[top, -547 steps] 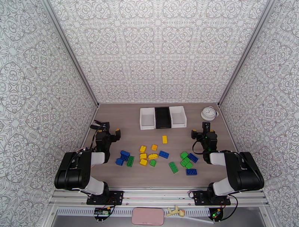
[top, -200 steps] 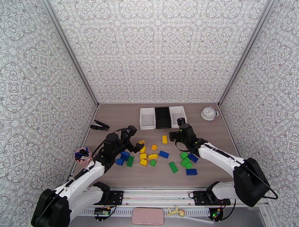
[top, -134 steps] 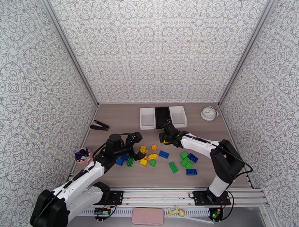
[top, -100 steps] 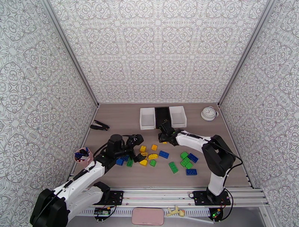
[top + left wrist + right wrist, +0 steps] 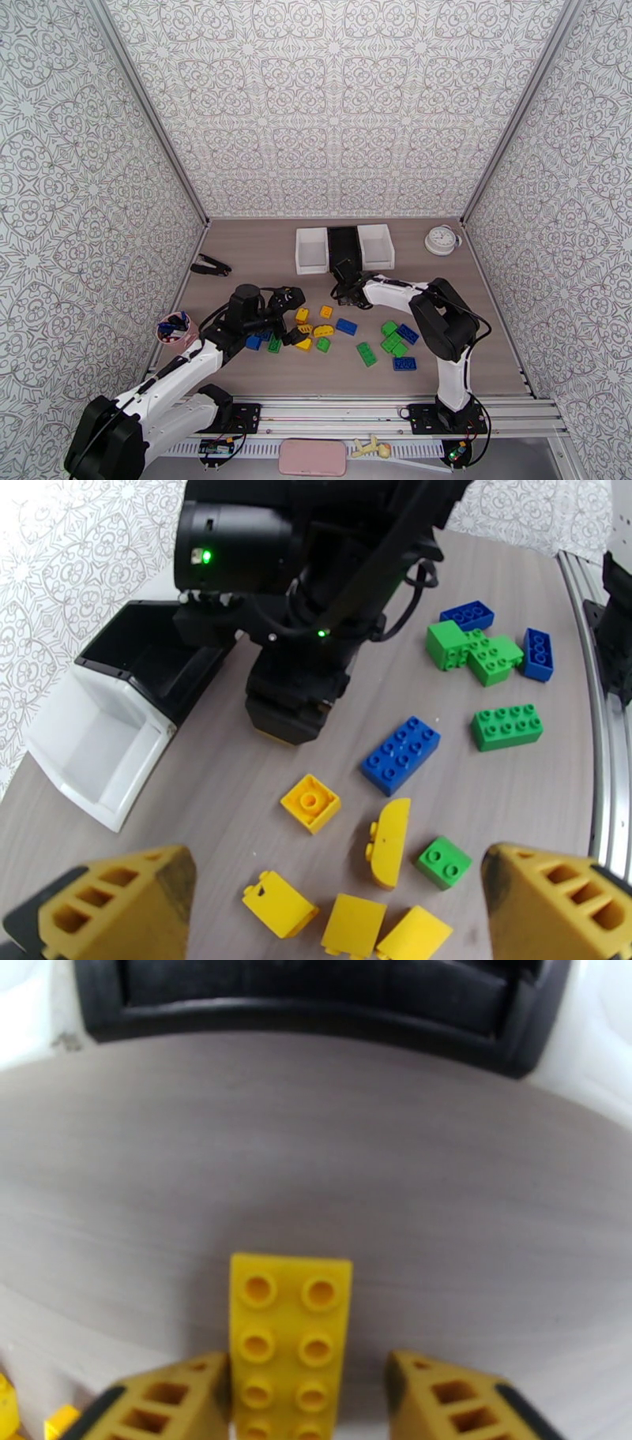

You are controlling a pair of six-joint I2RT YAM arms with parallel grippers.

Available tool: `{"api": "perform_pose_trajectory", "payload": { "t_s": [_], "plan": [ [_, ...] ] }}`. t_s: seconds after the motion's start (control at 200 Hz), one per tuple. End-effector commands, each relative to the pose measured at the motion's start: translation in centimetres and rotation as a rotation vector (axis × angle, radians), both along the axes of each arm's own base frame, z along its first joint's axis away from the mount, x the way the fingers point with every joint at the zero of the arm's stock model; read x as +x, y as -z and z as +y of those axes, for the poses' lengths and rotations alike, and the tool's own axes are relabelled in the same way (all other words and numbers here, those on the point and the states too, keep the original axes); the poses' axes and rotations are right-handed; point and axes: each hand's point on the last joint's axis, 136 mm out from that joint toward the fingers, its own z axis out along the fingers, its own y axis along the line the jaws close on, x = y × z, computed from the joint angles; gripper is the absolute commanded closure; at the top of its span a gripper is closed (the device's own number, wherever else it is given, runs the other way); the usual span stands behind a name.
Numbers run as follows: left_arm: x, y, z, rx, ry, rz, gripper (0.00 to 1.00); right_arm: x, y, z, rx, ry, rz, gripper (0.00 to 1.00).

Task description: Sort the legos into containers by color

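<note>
Blue, green and yellow legos lie scattered mid-table. My right gripper point(image 5: 346, 295) point(image 5: 304, 1364) is down at the table just in front of the black container point(image 5: 344, 249), straddling a yellow oblong lego point(image 5: 290, 1331). Its left finger point(image 5: 170, 1402) touches the lego's side; a narrow gap is left at the right finger point(image 5: 450, 1398). My left gripper point(image 5: 290, 317) point(image 5: 336, 906) hangs wide open above a cluster of yellow legos point(image 5: 355, 922). A white container point(image 5: 311, 251) point(image 5: 103, 748) stands left of the black one and another white container point(image 5: 377, 246) to its right.
A blue lego point(image 5: 400, 755), green legos point(image 5: 472, 647) and more blue ones point(image 5: 405, 363) lie right of centre. A round white clock point(image 5: 442, 239) sits at the back right, a pink cup point(image 5: 174, 330) at the left edge, a black tool point(image 5: 209, 267) behind it.
My right arm swung left and lowered its gripper onto the yellow oblong lego, and its jaws narrowed around it. My left gripper swung right to above the yellow cluster, still open.
</note>
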Motion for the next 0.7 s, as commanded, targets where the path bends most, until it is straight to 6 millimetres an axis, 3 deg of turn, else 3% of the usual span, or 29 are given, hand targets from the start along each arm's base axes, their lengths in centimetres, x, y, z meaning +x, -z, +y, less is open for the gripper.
{"api": "perform_pose_trajectory", "payload": {
  "t_s": [0.0,0.21,0.31,0.535,0.695],
  "plan": [
    [-0.3,-0.4,-0.4,-0.008,0.033,-0.004,0.0,-0.2,0.8,0.3,0.015,0.02,0.017,0.56],
    [-0.1,-0.3,-0.3,0.0,0.028,-0.009,0.0,-0.2,-0.1,-0.2,0.006,0.019,-0.009,0.7],
    [-0.1,-0.4,-0.3,-0.003,0.027,-0.013,0.0,-0.1,-1.2,-0.2,0.017,0.018,-0.035,0.7],
    [0.7,-2.4,-0.7,-0.084,-0.055,-0.001,0.0,0.6,-6.4,-0.7,0.083,0.025,-0.19,0.69],
    [2.8,-3.9,-0.7,-0.164,-0.192,-0.034,0.0,1.3,-9.9,-1.1,0.091,-0.001,-0.287,0.68]
  ]
}}
